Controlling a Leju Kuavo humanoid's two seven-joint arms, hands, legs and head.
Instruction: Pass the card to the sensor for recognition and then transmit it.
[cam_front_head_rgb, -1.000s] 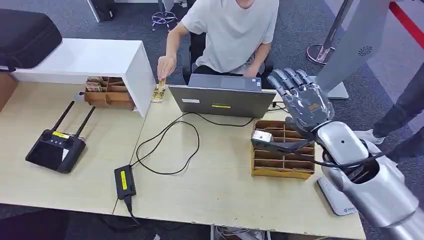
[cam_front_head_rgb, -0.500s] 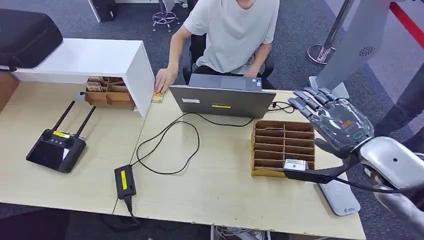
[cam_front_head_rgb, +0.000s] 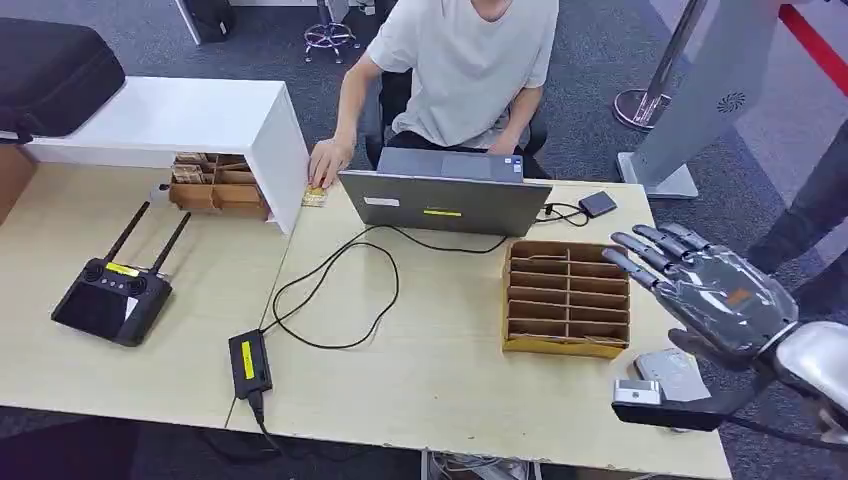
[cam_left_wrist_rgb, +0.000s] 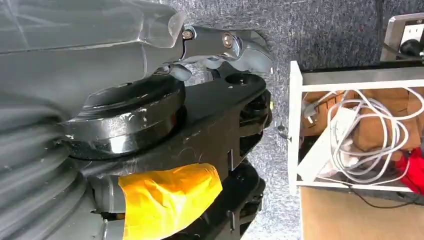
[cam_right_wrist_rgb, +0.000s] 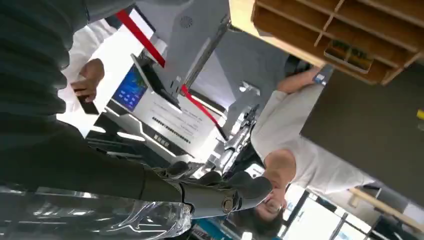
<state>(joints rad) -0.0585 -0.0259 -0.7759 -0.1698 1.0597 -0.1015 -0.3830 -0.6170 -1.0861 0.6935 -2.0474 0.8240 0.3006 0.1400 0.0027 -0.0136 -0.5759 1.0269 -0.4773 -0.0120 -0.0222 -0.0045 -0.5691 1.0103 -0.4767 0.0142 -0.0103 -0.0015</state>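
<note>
Pale wooden table in an open office, a person seated at a laptop across from me. My right hand hovers over the table's right edge with its fingers spread flat and nothing in it. Just below it lies the grey sensor, and beside it the wooden tray of compartments. The right wrist view shows what I take for a card lying in one tray compartment. Another yellowish card lies far off by the person's hand. My left hand hangs by the body, and I cannot tell how its fingers lie. I judge the card already let go in the tray and my hand drawing back, so grasping, scanning and handing over are all done
</note>
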